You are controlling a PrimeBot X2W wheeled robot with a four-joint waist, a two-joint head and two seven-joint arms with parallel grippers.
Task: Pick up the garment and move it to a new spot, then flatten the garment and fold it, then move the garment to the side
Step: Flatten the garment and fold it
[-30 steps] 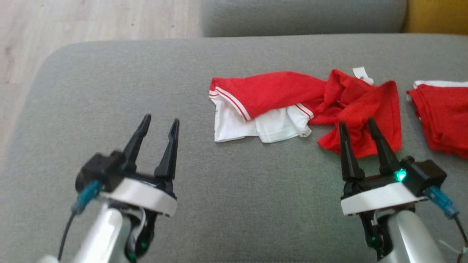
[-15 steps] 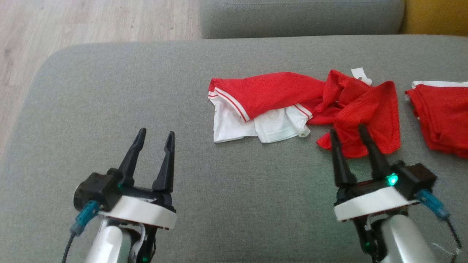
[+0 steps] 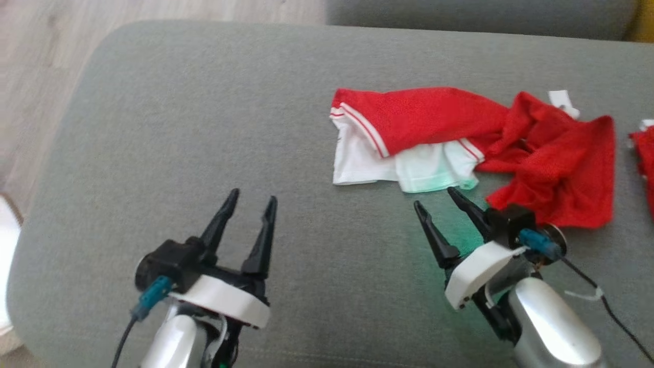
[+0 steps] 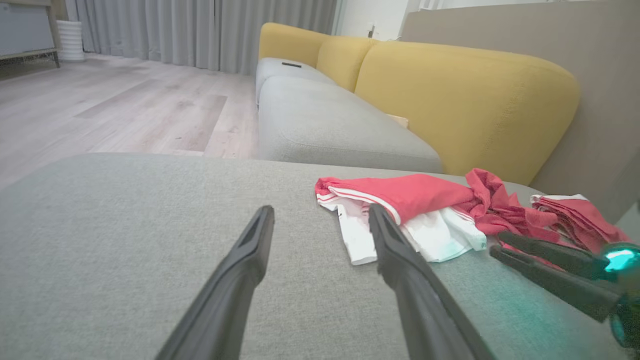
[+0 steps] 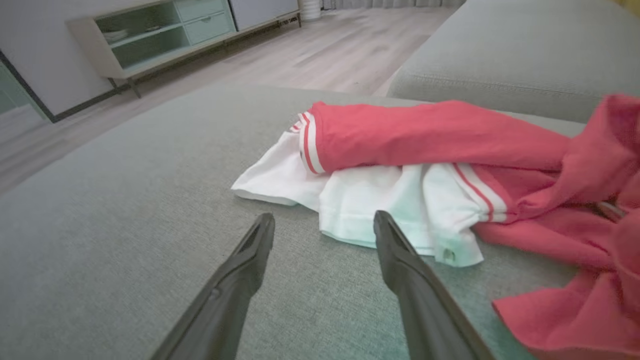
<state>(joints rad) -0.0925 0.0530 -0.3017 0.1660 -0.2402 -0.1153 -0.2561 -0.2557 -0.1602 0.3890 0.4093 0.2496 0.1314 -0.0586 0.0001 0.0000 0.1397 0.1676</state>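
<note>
A crumpled red and white garment [image 3: 449, 138] [image 4: 425, 210] [image 5: 425, 170] lies on the grey cushion [image 3: 204, 128], right of centre in the head view. My right gripper [image 3: 437, 202] [image 5: 324, 225] stands open just in front of its white hem, fingers angled up and left, not touching the cloth. My left gripper [image 3: 250, 202] [image 4: 320, 215] is open over bare cushion well to the left of the garment, nothing between its fingers. In the left wrist view the right gripper [image 4: 500, 245] shows at the right edge with a green light.
Another red folded cloth [image 3: 645, 163] [image 4: 575, 217] lies at the cushion's right edge. Beyond the cushion stand a second grey seat [image 4: 325, 120] and a yellow backrest [image 4: 465, 95]. Wooden floor [image 3: 41, 46] lies past the left edge; a low cabinet [image 5: 165, 35] stands far off.
The head camera has shifted, so the whole scene sits further right. My right gripper has turned leftward and moved toward the garment's white hem. The left gripper stays open, much as before.
</note>
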